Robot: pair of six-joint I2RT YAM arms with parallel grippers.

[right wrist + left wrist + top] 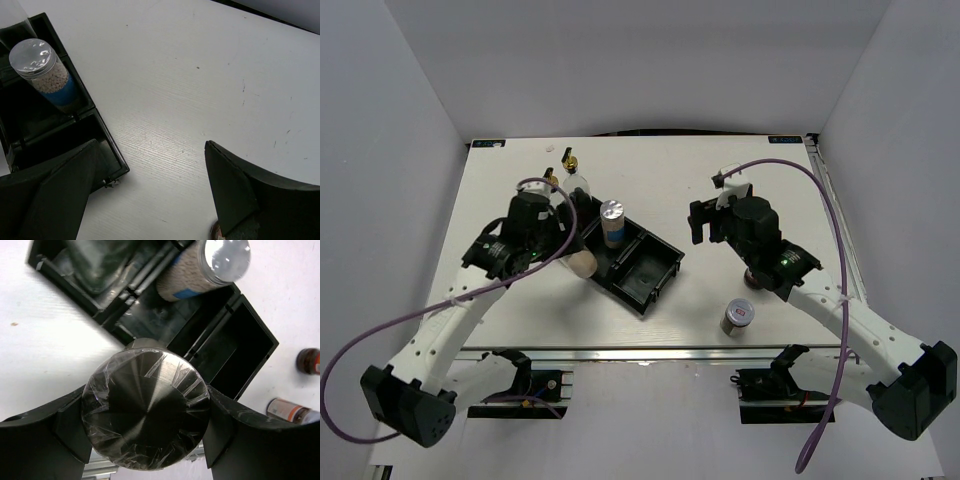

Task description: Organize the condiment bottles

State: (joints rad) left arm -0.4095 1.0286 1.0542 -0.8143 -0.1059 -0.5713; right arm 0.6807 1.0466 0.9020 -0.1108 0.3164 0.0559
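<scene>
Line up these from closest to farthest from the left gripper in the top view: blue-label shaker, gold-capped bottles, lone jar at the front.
1. Blue-label shaker, in the tray, just beside it.
2. Gold-capped bottles, behind at the back.
3. Lone jar, far off front right.

Jar (pixel 145 410) with brushed metal lid under crinkly clear film (pixel 172 377); glossy black plastic tray (pixel 250 340); matt white, finely grained table (pixel 200 75).

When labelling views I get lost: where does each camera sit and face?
Top: above and behind, looking down on the table; left arm, right arm show.
Left wrist: on the left arm, facing the tray; its fingers grip a jar.
Right wrist: looking down at table and tray; open fingers show.
All share the shaker.
</scene>
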